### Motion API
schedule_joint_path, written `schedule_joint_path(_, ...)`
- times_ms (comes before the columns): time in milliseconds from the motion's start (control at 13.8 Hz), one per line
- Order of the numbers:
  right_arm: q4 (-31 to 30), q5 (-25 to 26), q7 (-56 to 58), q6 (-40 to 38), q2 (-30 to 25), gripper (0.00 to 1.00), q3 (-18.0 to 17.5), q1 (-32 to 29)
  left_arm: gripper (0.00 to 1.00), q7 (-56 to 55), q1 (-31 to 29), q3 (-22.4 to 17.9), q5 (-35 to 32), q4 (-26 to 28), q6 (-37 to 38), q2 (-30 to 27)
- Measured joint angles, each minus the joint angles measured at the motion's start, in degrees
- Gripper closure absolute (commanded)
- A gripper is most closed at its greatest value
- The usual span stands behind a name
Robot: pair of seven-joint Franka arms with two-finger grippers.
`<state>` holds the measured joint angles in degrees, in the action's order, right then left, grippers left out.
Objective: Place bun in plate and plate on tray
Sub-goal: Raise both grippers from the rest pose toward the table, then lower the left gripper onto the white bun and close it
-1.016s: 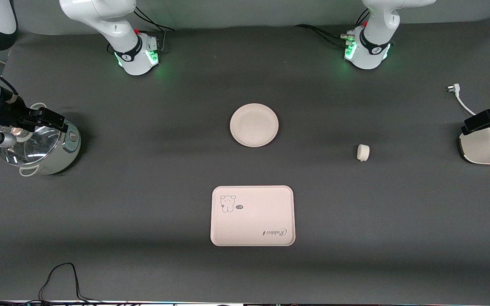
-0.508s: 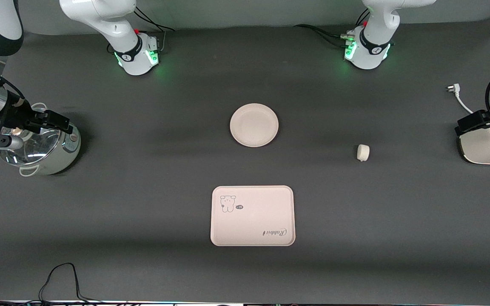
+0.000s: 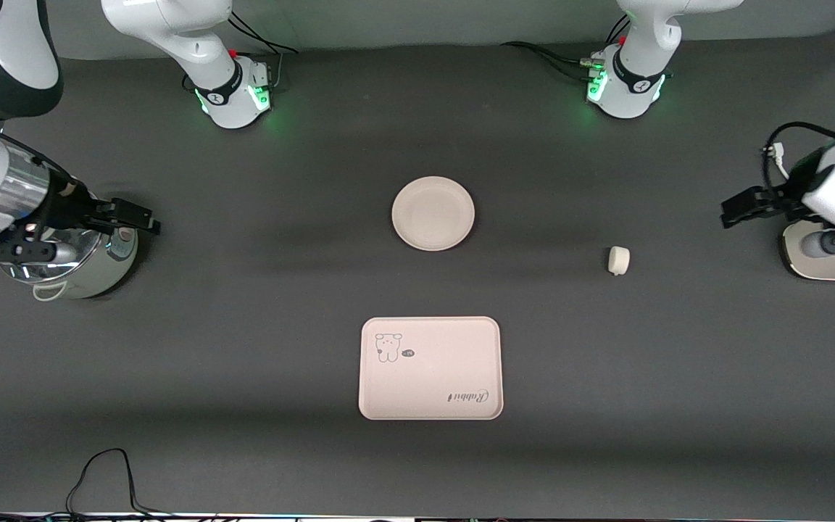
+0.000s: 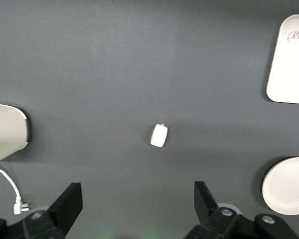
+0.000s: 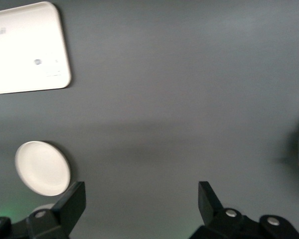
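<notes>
Over the pot (image 3: pixel 69 262) at the right arm's end of the surface (image 3: pixel 243 348) hangs the right gripper (image 3: pixel 140 219), fingers spread and empty; the plate (image 3: pixel 433 213) lies mid-surface, the tray (image 3: pixel 430 367) nearer the camera; the bun (image 3: pixel 618 260) sits toward the left gripper (image 3: pixel 740 210), fingers released, near a white appliance (image 3: pixel 831 261).

1. Both arms (image 3: pixel 185 43) have glossy white shells with black joint bands.
2. Their bases (image 3: pixel 624 83) glow green and trail black cables.
3. The fingers (image 4: pixel 65 206) are matte black.
</notes>
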<state>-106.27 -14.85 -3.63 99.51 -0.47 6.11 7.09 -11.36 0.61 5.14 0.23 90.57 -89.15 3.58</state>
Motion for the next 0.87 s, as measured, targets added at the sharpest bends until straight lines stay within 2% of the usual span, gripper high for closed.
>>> schedule_joint_path(290, -2.9, -3.3, 0.5, 1.9, 0.0, 0.00, -0.4, 3.9, 0.00, -0.8, 0.1, 1.3, 0.5, 0.2, 0.0, 0.9)
schedule_joint_path(435, -3.4, -3.7, 0.5, 2.4, 0.0, 0.00, -0.6, 5.1, 0.00, -0.8, 0.1, 1.3, 0.5, 2.1, -2.1, 1.7)
schedule_joint_path(870, -7.3, -3.9, 0.5, 8.1, -0.1, 0.00, -1.1, 7.6, 0.00, -0.8, 0.1, 1.3, 0.6, 21.0, -28.1, 6.2)
